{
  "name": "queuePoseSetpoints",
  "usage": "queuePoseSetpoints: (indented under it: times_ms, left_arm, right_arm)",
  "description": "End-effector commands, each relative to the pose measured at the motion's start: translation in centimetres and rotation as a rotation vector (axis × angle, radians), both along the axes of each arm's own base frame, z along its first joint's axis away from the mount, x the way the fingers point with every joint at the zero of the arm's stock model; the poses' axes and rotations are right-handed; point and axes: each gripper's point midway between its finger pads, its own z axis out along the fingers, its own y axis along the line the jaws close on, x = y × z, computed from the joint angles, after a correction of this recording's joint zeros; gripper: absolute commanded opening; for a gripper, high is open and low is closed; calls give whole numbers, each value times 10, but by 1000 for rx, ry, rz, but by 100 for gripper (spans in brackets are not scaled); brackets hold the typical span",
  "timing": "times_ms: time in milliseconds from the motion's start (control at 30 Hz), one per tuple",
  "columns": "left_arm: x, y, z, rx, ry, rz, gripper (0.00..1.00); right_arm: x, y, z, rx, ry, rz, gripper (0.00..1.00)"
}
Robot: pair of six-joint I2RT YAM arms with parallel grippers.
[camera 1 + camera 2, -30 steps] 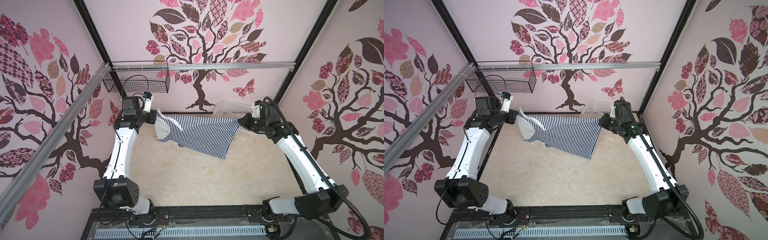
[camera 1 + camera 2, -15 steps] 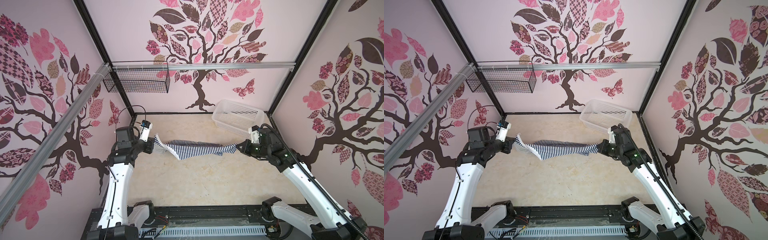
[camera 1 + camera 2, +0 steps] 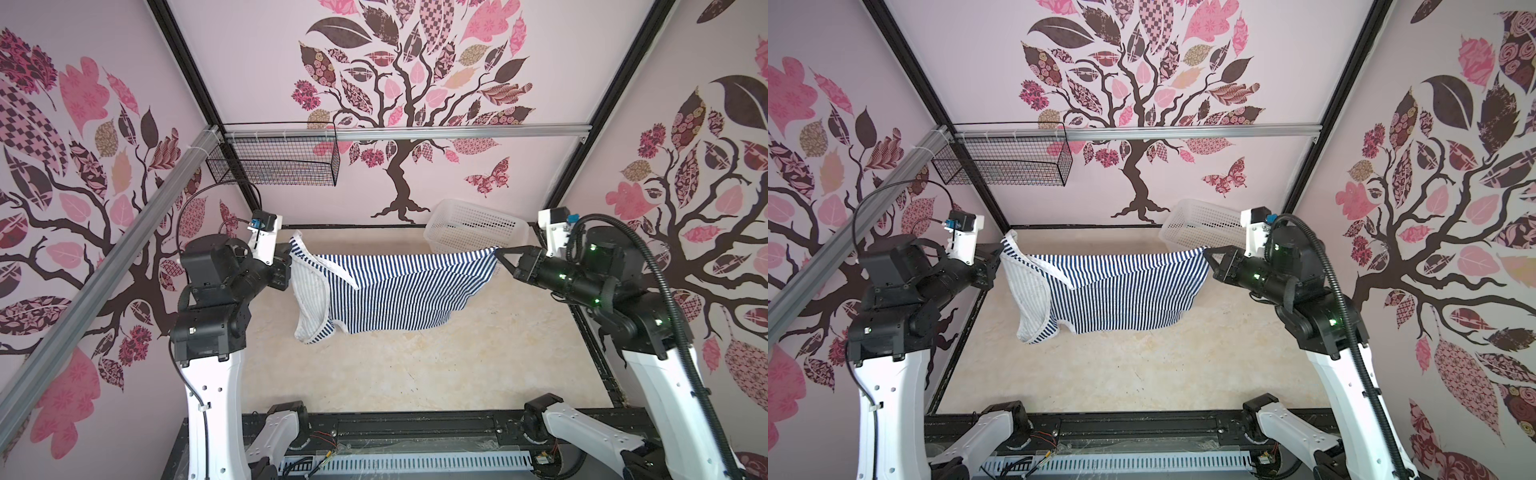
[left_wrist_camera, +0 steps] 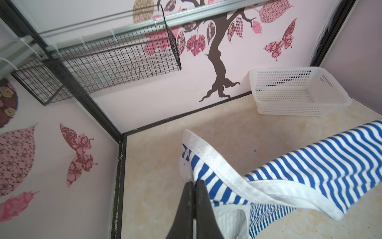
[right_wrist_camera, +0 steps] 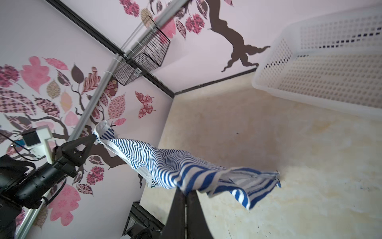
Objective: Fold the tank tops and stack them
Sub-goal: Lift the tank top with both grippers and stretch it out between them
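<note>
- Left gripper [image 4: 194, 183]: black jaws pinched tight on the white-edged strap end of the navy-and-white broad-striped sleeveless tank top [image 3: 395, 291], tips pointing in toward the middle of the cell.
- Right gripper [image 5: 186, 191]: jaws clamped together too, biting the opposite striped corner of the same top, tips aimed back at the left one.
- Between them the upper edge of the top is pulled nearly straight. The rest of the cloth hangs like a curtain over the far half of the beige marbled tabletop [image 3: 415, 374], and the white-trimmed armhole sags lowest on the left.
- Both wrists ride high and roughly level, well apart.
- Left arm [image 3: 212, 374]: black forearm angled inward from a bent elbow, white link climbing steeply from its base at the near edge.
- Right arm [image 3: 665, 395]: a mirror of that pose, with a black ribbed cable conduit [image 3: 665, 291] looping over the elbow.
- White perforated plastic basket [image 3: 478, 218]: on the table in the far right corner, behind the raised cloth.
</note>
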Motion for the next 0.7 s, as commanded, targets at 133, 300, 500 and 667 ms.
queuePoseSetpoints:
  times_ms: [133, 300, 500, 667]
  left_arm:
    - [-43, -10, 8, 1, -14, -25, 0]
    - [-62, -9, 5, 31, -46, -8, 0]
    - [-40, 9, -7, 72, -30, 68, 0]
    - [15, 22, -33, 84, 26, 92, 0]
  right_arm:
    - [-31, 3, 10, -25, 0, 87, 0]
    - [-33, 0, 16, -47, -20, 87, 0]
    - [-6, 11, -3, -50, 21, 92, 0]
    - [35, 30, -21, -23, 58, 109, 0]
